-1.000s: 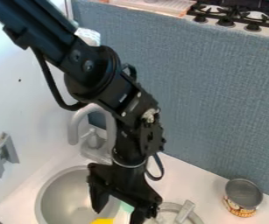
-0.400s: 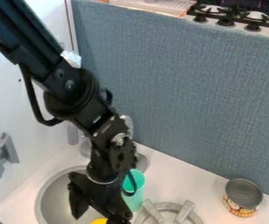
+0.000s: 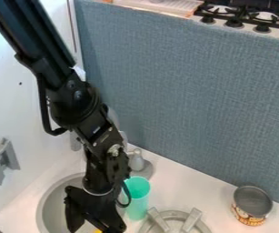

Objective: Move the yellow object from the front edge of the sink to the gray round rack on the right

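Note:
The black gripper [image 3: 95, 224] hangs over the sink bowl at the bottom left, its fingers apart. A sliver of a yellow thing [image 3: 97, 230] shows between them at the bottom edge; most of it is hidden or cut off. Just right of the gripper a teal cup [image 3: 138, 200] stands upright on the counter, partly behind the arm's cable. An open tin can [image 3: 252, 205] with an orange and white label stands farther right.
The grey sink bowl [image 3: 49, 205] lies under the gripper, with the faucet [image 3: 139, 164] behind the arm. A round grey burner [image 3: 176, 220] sits right of the cup. A blue-grey panel [image 3: 190, 100] rises behind the counter, and a white wall with a grey bracket [image 3: 2, 160] stands at left.
The gripper has moved left from the burner's side, uncovering the teal cup and burner. Since the middle frame it has shifted slightly farther left. Less of the yellow thing shows.

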`<state>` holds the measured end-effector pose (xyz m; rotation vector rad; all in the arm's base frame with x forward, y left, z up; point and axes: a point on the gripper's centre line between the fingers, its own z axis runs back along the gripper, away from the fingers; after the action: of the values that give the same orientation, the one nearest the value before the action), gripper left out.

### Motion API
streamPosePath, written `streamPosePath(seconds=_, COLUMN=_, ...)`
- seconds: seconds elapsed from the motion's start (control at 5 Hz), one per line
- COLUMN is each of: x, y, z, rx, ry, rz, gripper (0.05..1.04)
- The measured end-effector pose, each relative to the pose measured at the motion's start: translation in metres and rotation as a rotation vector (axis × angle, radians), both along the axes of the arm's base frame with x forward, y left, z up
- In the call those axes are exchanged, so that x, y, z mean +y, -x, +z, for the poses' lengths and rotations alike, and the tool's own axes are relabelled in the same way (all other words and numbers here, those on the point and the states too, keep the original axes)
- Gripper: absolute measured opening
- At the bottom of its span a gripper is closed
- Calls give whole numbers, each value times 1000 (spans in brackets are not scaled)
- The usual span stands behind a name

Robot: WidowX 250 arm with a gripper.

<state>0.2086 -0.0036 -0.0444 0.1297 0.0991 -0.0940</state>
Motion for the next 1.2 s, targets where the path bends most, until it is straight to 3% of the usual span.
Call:
streamPosePath(seconds=0.2, x=1, y=-3, z=-11, rx=18, ry=14, rz=4, gripper=1004)
streamPosePath(seconds=0.6, x=8, y=-5, z=-33, rx=99, ry=62, rz=33, gripper=1004)
streamPosePath(seconds=1.0, x=8, y=-15, z=-58, rx=132, ry=86, rz=28, gripper=1004)
streamPosePath(seconds=1.2, x=3, y=-19, z=-62, rx=122, ry=118, rz=25, gripper=972)
